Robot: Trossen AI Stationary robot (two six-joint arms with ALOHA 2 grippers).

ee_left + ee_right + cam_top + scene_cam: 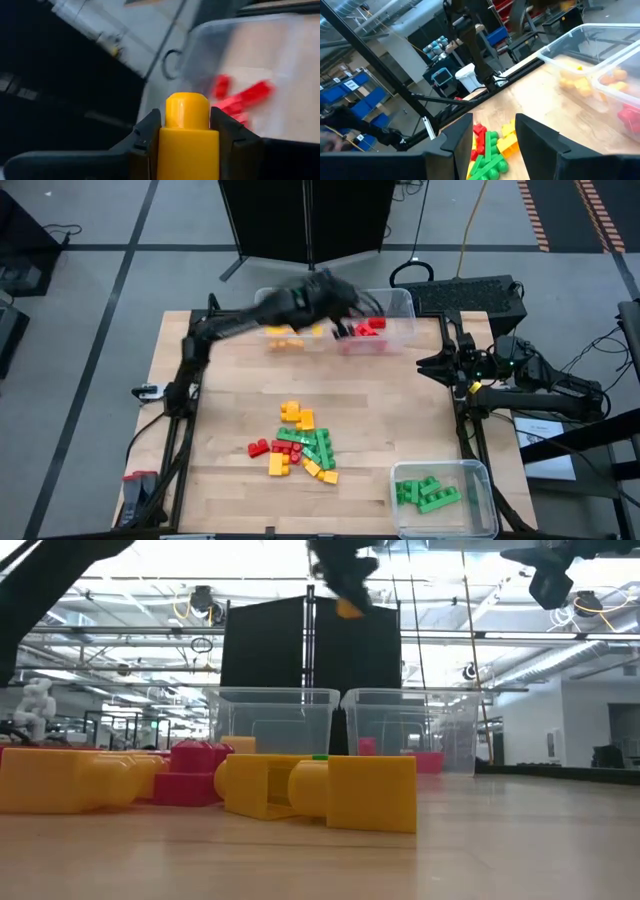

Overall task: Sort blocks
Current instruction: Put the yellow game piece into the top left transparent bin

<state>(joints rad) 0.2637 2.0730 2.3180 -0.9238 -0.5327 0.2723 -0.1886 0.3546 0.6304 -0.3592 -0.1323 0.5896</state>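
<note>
Blocks loose in mixed red, yellow, green pile at surface centre. Left pincer raised over two clear bins at 12 o'clock edge, clamped on yellow block, red bin just beneath. Yellow bin beside it holds yellow pieces. Green bin at 5 o'clock corner holds green pieces. Right pincer waits at 3 o'clock edge, fingers spread, nothing held.
</note>
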